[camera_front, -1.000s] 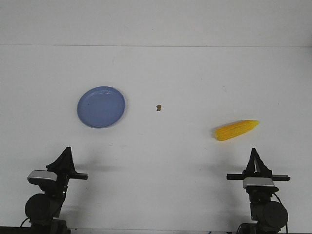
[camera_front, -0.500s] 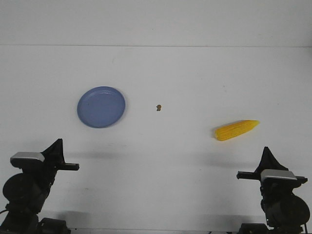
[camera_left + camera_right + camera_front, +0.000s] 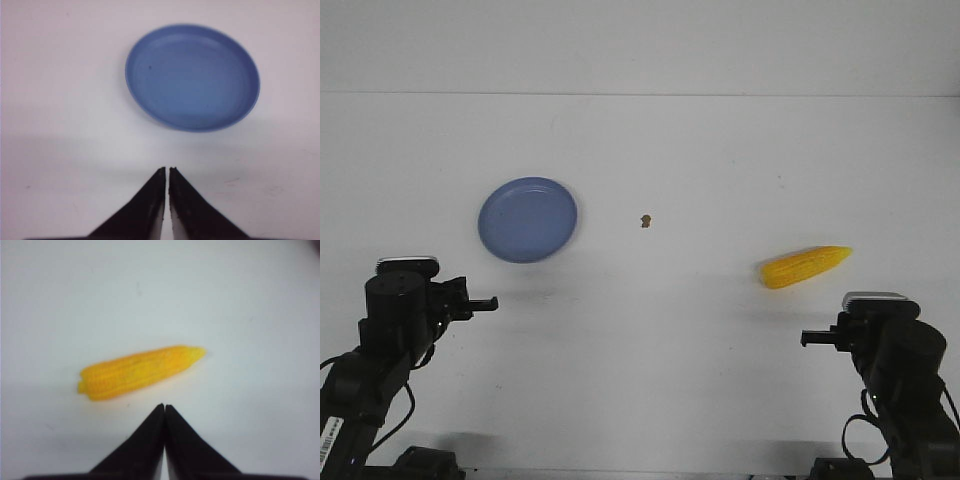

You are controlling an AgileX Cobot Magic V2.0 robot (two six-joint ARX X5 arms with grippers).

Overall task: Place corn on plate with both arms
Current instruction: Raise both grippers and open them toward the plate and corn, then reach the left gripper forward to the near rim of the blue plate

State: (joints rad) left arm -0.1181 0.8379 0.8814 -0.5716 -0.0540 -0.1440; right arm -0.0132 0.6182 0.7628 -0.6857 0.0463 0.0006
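The periwinkle-blue plate point(image 3: 527, 219) lies empty on the left half of the white table; it also shows in the left wrist view point(image 3: 192, 76). The yellow corn point(image 3: 805, 266) lies flat on the right half, its point towards the far right; it also shows in the right wrist view point(image 3: 140, 371). My left arm point(image 3: 400, 305) hovers near the front edge, just short of the plate; its gripper point(image 3: 167, 169) is shut and empty. My right arm point(image 3: 890, 345) hovers just short of the corn; its gripper point(image 3: 164, 406) is shut and empty, its tips well above the table.
A tiny brown speck point(image 3: 645, 221) lies on the table between the plate and the corn. The white table point(image 3: 680, 330) ends at a far edge against a pale wall.
Both arms have risen from their low folded pose and tipped their wrists forward and down, so the left gripper now faces the plate and the right faces the corn. Plate and corn have not moved.
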